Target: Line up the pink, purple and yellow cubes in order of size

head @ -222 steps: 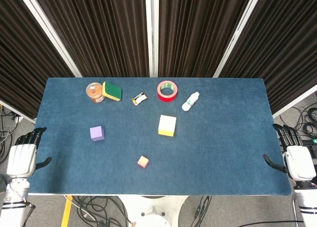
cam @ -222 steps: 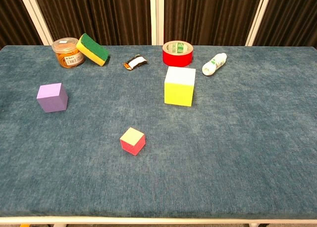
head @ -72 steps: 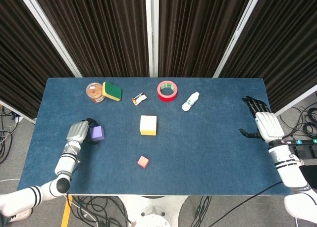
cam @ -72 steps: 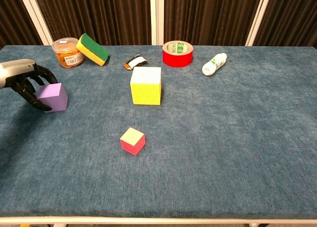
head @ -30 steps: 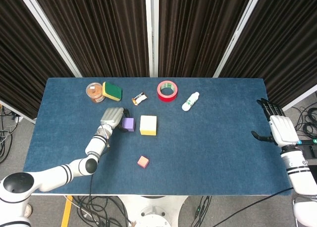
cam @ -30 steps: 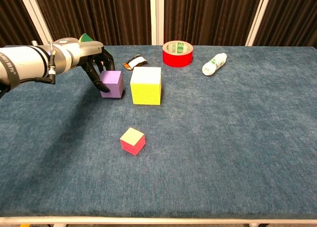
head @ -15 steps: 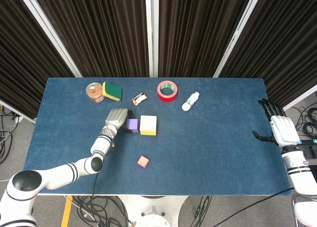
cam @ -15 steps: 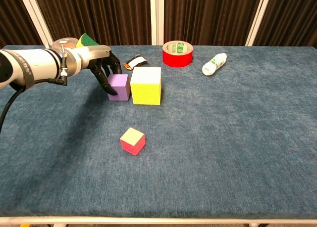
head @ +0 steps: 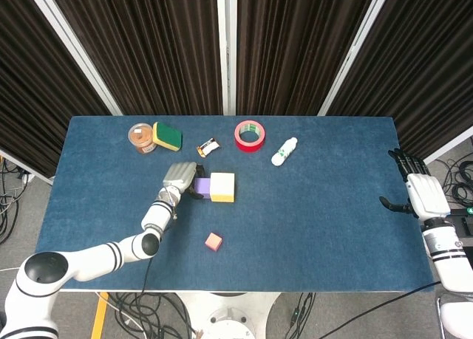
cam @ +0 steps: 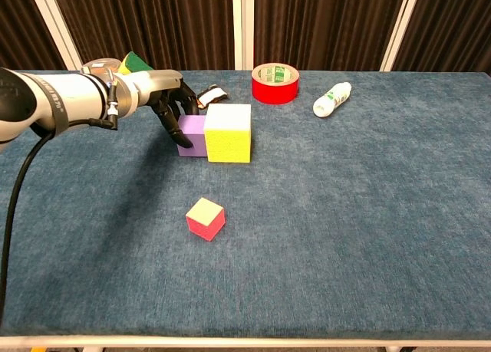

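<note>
pushed rightward, purple cube (cam: 192,134) now touches yellow cube (cam: 228,133). left hand (cam: 170,99) fingers grip it; right hand (head: 419,194) fingers spread. no legible writing.

Head view: high above, looking steeply down on the whole bench (head: 332,228), curtains behind. Chest view: low at front edge, closer, facing the curtains. Both share the bench top.

A blue table (cam: 368,237) is carrying a purple cube (cam: 192,134), a yellow cube (cam: 228,133) with a white top, and a pink cube (cam: 205,218) with a pale yellow top. Behind them are lying red tape (cam: 275,83), a green and yellow sponge (head: 167,136), an orange jar (head: 141,138) and a white bottle (cam: 332,99).
</note>
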Available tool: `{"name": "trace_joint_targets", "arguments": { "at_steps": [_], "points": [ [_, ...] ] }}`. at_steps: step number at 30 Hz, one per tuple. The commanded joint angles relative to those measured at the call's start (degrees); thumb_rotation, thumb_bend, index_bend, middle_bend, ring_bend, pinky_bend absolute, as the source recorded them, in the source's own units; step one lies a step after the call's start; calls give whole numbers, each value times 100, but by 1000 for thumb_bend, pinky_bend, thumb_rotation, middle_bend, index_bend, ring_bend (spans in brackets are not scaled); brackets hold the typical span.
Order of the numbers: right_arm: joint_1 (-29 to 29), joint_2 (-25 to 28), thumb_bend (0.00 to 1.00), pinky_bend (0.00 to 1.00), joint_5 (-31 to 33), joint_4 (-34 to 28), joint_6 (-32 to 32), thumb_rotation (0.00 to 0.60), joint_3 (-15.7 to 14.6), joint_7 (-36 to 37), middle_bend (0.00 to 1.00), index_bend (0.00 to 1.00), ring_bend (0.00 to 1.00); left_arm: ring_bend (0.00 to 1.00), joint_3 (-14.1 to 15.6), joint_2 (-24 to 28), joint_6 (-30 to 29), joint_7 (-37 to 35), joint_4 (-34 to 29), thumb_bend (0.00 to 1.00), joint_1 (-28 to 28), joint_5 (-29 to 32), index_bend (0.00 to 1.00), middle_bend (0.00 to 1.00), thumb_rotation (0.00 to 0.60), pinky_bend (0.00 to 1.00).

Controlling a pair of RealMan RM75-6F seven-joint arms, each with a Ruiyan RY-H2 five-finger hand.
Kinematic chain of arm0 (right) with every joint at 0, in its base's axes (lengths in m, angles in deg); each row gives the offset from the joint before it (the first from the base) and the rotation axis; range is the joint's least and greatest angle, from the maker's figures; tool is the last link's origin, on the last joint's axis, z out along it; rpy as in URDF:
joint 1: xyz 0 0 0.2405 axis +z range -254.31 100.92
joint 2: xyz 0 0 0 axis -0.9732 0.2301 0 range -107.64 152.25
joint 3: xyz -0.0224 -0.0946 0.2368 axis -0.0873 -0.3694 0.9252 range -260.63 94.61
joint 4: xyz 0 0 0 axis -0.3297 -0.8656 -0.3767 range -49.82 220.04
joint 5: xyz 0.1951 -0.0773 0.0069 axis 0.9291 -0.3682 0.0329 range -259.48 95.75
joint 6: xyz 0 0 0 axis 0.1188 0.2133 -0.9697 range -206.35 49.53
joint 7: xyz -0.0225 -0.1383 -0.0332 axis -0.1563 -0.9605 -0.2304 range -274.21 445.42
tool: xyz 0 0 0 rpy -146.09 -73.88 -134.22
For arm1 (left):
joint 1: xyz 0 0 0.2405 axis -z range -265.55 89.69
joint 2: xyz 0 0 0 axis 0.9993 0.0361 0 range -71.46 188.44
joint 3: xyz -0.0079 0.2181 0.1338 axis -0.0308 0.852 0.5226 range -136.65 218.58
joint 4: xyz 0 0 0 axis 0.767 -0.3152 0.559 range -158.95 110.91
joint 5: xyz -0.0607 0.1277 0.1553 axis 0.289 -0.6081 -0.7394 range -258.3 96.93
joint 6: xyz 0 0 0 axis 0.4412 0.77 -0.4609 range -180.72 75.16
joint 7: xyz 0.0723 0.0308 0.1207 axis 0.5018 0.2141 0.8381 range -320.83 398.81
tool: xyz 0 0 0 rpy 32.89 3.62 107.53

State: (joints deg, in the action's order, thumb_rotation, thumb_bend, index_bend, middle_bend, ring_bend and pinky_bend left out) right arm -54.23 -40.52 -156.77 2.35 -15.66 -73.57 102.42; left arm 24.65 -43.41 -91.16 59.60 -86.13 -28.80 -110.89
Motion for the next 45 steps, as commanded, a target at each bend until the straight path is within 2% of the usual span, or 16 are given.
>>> {"name": "trace_joint_targets", "arguments": {
  "at_steps": [1, 11, 22, 27, 30, 36, 40, 42, 44, 45],
  "points": [
    [-8, -2, 133, 0, -5, 11, 0, 600, -1, 14, 22, 0, 0, 361, 8, -5, -7, 8, -26, 217, 32, 45, 547, 454, 600, 412],
    [-35, 3, 135, 0, -15, 48, -10, 600, 1, 65, 22, 0, 0, 361, 88, -44, -22, 119, -16, 210, 138, 182, 526, 445, 600, 412],
    [-68, 12, 142, 0, -33, 63, 1, 600, 5, 120, 22, 0, 0, 350, 151, -23, -127, 193, -128, 192, 182, 263, 350, 388, 600, 412],
    [-87, 32, 146, 0, -23, 44, 40, 600, 26, 109, 22, 0, 0, 304, 182, 131, -275, 201, -398, 189, 129, 151, 224, 317, 600, 411],
    [-92, 52, 146, 0, -20, 28, 48, 600, 39, 118, 22, 0, 0, 289, 256, 364, -585, 227, -761, 184, -1, -105, 191, 292, 600, 410],
    [-99, 67, 148, 0, -43, 14, 87, 600, 66, 152, 22, 0, 0, 290, 461, 1222, -1417, 152, -1883, 169, -549, -750, 188, 291, 600, 406],
    [-104, 55, 148, 0, -83, -1, 108, 600, 55, 153, 22, 0, 0, 290, 737, 1837, -1938, -244, -2666, 165, -1095, -1710, 192, 295, 600, 404],
    [-107, 42, 148, 0, -84, -11, 122, 600, 58, 147, 22, 0, 0, 292, 881, 2046, -2027, -484, -2854, 165, -1268, -2256, 229, 323, 600, 404],
    [-112, 32, 148, 0, -79, -22, 124, 600, 55, 135, 22, 0, 0, 348, 1079, 2205, -2124, -688, -3013, 165, -1426, -2879, 293, 397, 600, 422],
    [-110, 29, 148, 0, -78, -29, 122, 600, 54, 123, 22, 0, 0, 406, 1158, 2245, -2174, -764, -3061, 165, -1484, -3131, 318, 443, 600, 473]
  ]
}}
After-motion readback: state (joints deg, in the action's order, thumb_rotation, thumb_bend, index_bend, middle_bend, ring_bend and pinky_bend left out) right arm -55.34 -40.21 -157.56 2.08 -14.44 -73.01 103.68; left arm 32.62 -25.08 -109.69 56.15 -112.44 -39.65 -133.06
